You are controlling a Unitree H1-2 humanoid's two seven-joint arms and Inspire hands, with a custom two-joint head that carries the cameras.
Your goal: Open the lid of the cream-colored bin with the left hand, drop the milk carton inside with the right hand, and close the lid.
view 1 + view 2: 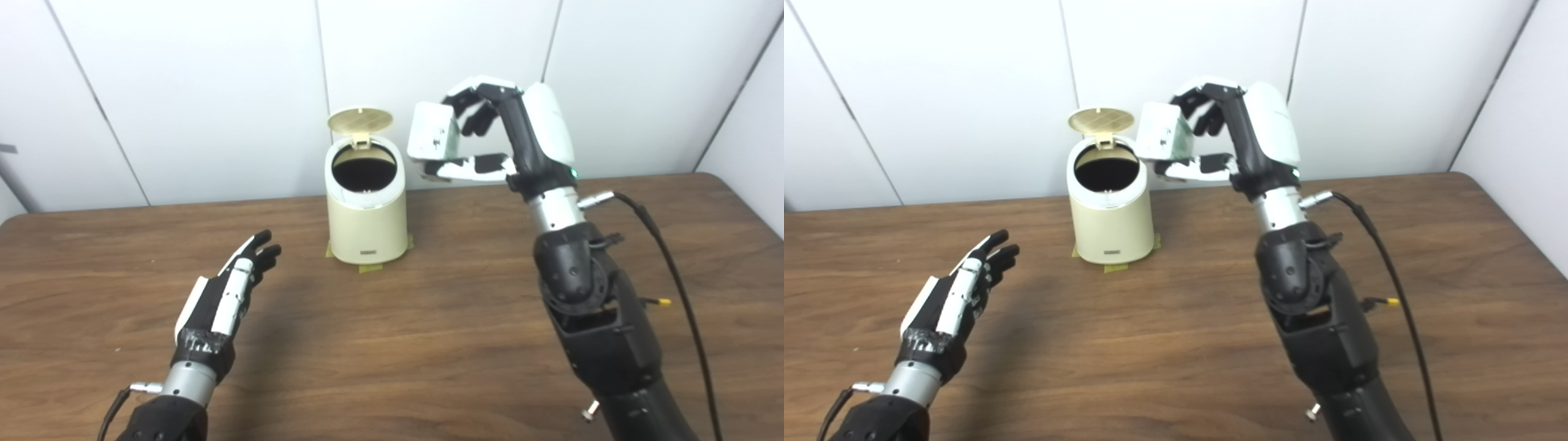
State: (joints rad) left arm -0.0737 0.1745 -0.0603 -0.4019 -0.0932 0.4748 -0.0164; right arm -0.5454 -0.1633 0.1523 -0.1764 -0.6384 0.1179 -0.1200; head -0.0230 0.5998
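At the back of the wooden table (429, 343), close to the white panelled wall (202, 92), stands the cream-colored bin (367, 211). Its round lid (360, 121) is tipped up on the rear hinge, so the dark opening faces upward. Strips of yellowish tape (369, 267) show under the bin's base.

Just right of the bin and above the level of its rim, the right hand (490, 144) holds the milk carton (432, 136), a small white box gripped between the curled fingers (471, 98) above and the thumb (465, 168) below. The carton hangs in the air beside the opening, not over it as far as these two views let me judge; in the right eye view its edge overlaps the bin's rim, which may be only the angle. A black cable (667, 263) runs from the right wrist down along the forearm.

Well left of the bin and nearer the table's front, the left hand (229, 291) hovers well above the wood, empty, its fingers stretched out and slightly apart, pointing toward the bin without touching it.
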